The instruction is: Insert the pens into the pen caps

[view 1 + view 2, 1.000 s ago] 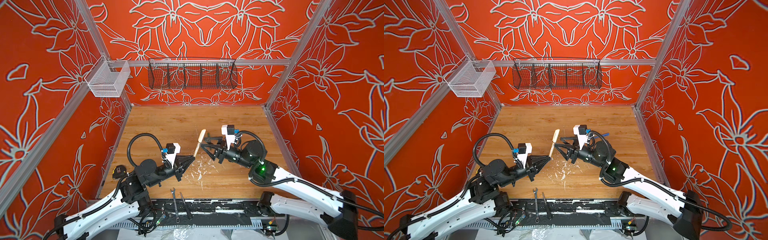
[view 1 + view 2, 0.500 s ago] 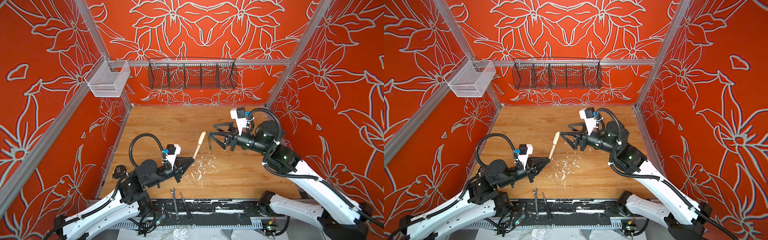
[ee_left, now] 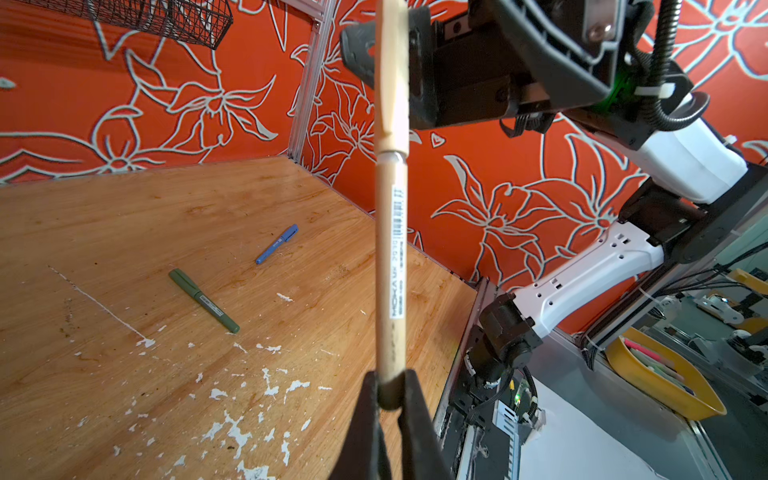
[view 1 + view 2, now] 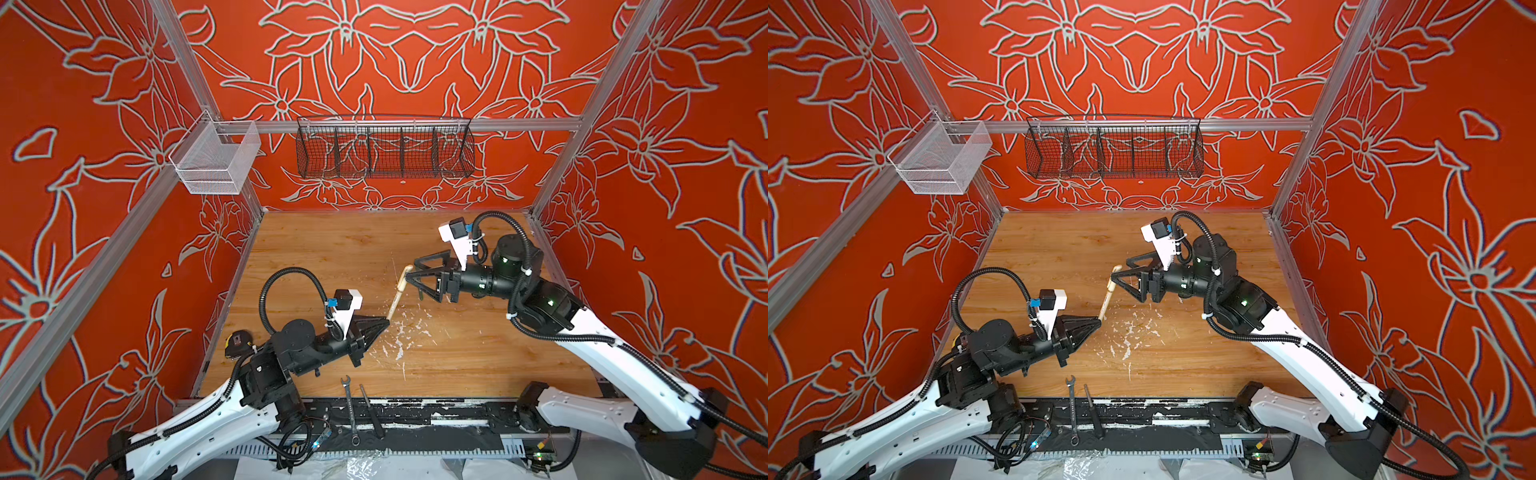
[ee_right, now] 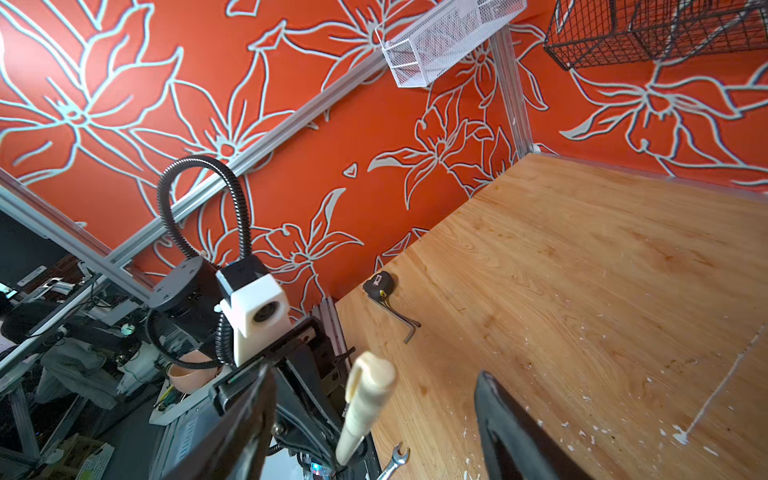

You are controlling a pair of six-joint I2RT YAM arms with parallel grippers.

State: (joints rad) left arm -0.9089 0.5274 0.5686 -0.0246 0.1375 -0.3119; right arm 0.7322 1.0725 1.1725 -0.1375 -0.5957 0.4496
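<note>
Left gripper (image 4: 386, 321) clamped on slim tan plastic pen (image 4: 395, 300), held slanting above wooden tabletop (image 4: 332, 249) centre. Stubby tan cap (image 4: 403, 278) fitted on its upper end. Right gripper (image 4: 412, 270) jaws spread wide, flanking cap.

1. The left gripper (image 4: 1098, 321) is closed on the lower end of the tan pen (image 4: 1104, 302), which stands tilted over the wooden table (image 4: 1059, 241).
2. The tan cap (image 4: 1112, 283) sits on the upper end of this pen.
3. The right gripper (image 4: 1121, 269) has its jaws wide apart, close to the cap.
4. A silver wrench (image 4: 1072, 409) and a black slim tool (image 4: 1093, 411) lie side by side at the table's front edge.
</note>
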